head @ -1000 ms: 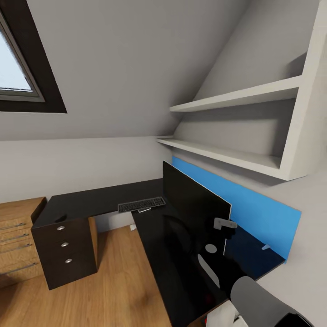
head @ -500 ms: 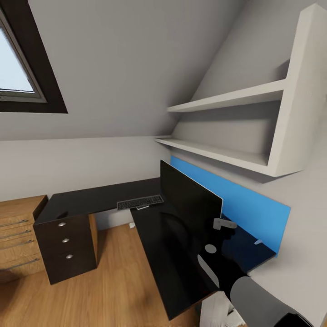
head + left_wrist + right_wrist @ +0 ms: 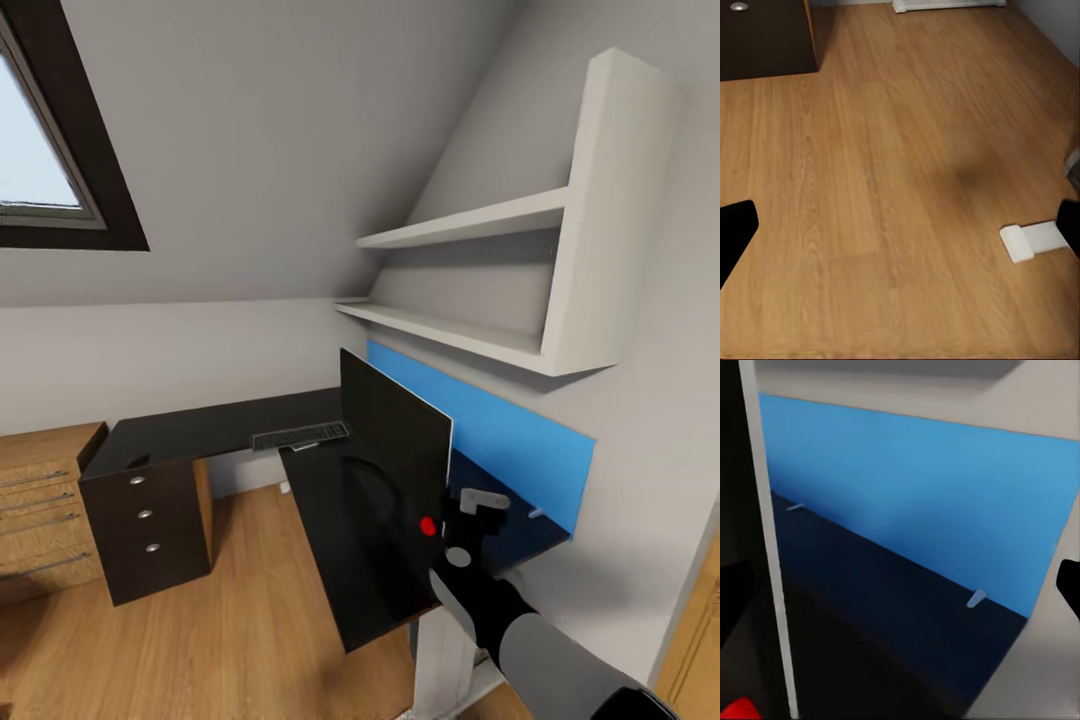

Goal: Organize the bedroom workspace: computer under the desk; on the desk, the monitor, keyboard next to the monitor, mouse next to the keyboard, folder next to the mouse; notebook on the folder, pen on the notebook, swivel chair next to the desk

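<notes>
The long black L-shaped desk (image 3: 215, 432) stands against the sloped wall. The wide black monitor (image 3: 390, 445) stands upright on its nearer wing, and the slim dark keyboard (image 3: 300, 436) lies at the inner corner just beyond the screen's far end. My right gripper (image 3: 470, 508) is open at the monitor's near end, in front of its edge. In the right wrist view the monitor's white edge (image 3: 769, 547) runs between the fingers of this gripper (image 3: 900, 589), close to one fingertip (image 3: 733, 600). My left gripper (image 3: 900, 229) hangs open over the plank floor (image 3: 892, 150).
A black drawer unit (image 3: 150, 520) with round knobs carries the desk's left end, beside a light wooden dresser (image 3: 40, 510). A blue panel (image 3: 500, 440) and white shelves (image 3: 470, 340) line the wall behind the monitor. A white foot (image 3: 1035, 240) rests on the floor near the left gripper.
The whole picture has shifted left as the camera moved, and the desk's near end now shows. My right gripper stays at the monitor's near end, where a red spot now appears.
</notes>
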You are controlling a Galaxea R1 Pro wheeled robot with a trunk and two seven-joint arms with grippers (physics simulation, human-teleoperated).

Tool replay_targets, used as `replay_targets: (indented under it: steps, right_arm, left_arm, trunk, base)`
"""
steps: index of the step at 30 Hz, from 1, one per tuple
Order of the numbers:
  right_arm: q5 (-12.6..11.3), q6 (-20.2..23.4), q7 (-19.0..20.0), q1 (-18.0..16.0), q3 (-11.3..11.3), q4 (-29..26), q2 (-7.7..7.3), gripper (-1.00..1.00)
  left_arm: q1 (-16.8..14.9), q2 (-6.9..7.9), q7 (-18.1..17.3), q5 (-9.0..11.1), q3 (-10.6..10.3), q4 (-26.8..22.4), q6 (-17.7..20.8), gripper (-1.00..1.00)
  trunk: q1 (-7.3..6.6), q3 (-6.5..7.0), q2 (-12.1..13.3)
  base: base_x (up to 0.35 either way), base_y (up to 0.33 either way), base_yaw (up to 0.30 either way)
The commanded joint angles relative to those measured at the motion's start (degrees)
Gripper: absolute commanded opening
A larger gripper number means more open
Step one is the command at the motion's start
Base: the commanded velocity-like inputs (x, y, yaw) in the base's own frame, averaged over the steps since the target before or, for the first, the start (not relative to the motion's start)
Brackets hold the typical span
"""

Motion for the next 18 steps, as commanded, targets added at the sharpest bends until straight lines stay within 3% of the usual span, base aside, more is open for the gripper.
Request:
replay_targets:
  steps: [1,11,16,18]
  right_arm:
    - [-0.6,-0.3,0.1,-0.1,0.5,0.2,0.00,1.00]
    - [-0.6,-1.4,2.4,-0.1,0.5,1.1,0.35,1.00]
    - [-0.6,-5.1,2.6,-0.1,0.5,2.6,1.66,1.00]
    - [-0.6,-7.1,5.9,-0.1,0.5,4.6,2.37,1.00]
  left_arm:
    - [0.0,-0.01,0.0,0.0,0.1,0.0,-0.2,1.00]
    - [0.0,-0.01,0.1,0.0,0.1,0.0,-0.2,1.00]
    - [0.0,-0.01,0.1,0.0,0.1,0.0,-0.1,1.00]
    - [0.0,-0.01,0.1,0.1,0.1,0.0,-0.1,1.00]
  trunk:
    - [-0.01,-0.11,-0.1]
    - [-0.01,-0.11,-0.1]
    - [-0.01,-0.11,-0.1]
    - [-0.01,-0.11,-0.1]
  base:
    - [-0.257,-0.176,0.000]
    - [-0.258,-0.177,0.000]
    - [-0.258,-0.177,0.000]
    - [-0.231,-0.166,0.000]
